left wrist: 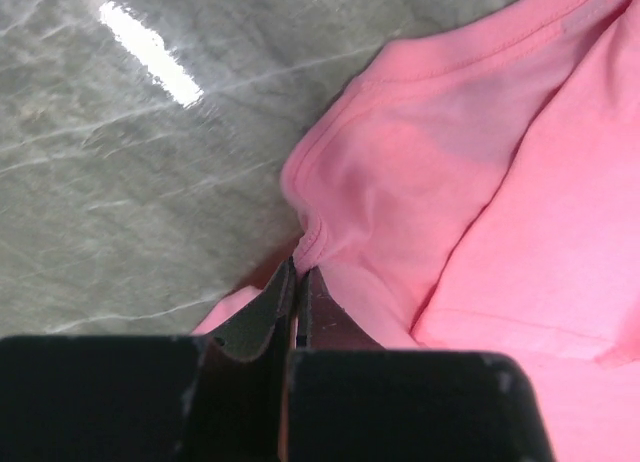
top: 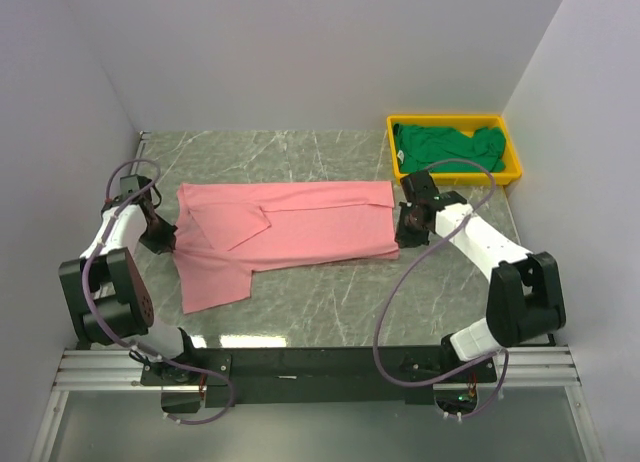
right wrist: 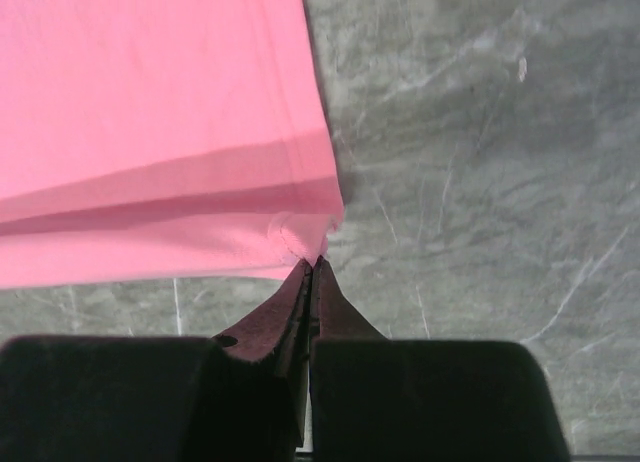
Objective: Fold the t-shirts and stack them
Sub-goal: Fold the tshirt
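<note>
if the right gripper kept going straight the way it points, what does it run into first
The pink t-shirt. The right gripper is shut right at the shirt's folded corner, apparently pinching it, so going on would push straight into that cloth.

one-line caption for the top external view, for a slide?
Left gripper and right gripper pinch opposite ends of the pink t-shirt on the table; green t-shirt sits bunched in the yellow tray.

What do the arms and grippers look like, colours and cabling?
Both alike: left arm and right arm have white links between bulky black joint housings. A purple cable loops loosely along each. The left gripper and right gripper have dark, flat fingers tapering to narrow tips. No markings legible.
</note>
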`<action>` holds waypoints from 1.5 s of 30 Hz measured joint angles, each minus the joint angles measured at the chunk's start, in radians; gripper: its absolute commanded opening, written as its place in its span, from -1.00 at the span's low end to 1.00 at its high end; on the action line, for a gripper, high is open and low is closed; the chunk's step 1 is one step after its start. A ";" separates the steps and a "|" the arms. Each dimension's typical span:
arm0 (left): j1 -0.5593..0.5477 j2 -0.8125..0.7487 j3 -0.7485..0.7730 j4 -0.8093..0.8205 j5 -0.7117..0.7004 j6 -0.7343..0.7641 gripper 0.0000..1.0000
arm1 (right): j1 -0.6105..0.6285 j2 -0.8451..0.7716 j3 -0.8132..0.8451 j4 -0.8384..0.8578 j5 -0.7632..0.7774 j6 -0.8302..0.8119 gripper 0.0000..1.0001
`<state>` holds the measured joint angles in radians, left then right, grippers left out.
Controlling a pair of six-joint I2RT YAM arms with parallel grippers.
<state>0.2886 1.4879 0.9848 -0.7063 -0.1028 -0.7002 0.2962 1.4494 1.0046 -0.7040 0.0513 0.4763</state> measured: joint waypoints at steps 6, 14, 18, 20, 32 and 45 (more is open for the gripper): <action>0.000 0.085 0.054 0.001 0.016 0.000 -0.99 | -0.015 0.113 0.079 0.008 -0.014 -0.017 -1.00; 0.000 0.154 0.119 -0.010 0.041 -0.002 -0.99 | -0.063 0.186 0.115 0.021 -0.037 -0.026 -1.00; 0.000 0.160 0.148 -0.012 0.046 -0.002 -0.99 | -0.074 0.193 0.134 0.026 -0.043 -0.029 -1.00; 0.001 0.163 0.154 -0.013 0.049 -0.002 -0.99 | -0.076 0.203 0.149 0.029 -0.045 -0.029 -1.00; 0.006 0.206 0.164 -0.008 0.053 -0.003 -0.99 | -0.079 0.269 0.217 0.046 -0.048 -0.035 -1.00; 0.016 0.232 0.166 0.020 0.061 -0.026 -0.99 | -0.097 0.344 0.238 0.092 -0.042 -0.048 -1.00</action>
<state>0.3042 1.7195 1.1507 -0.6865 -0.0414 -0.7265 0.1993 1.7939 1.2427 -0.6121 0.0090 0.4278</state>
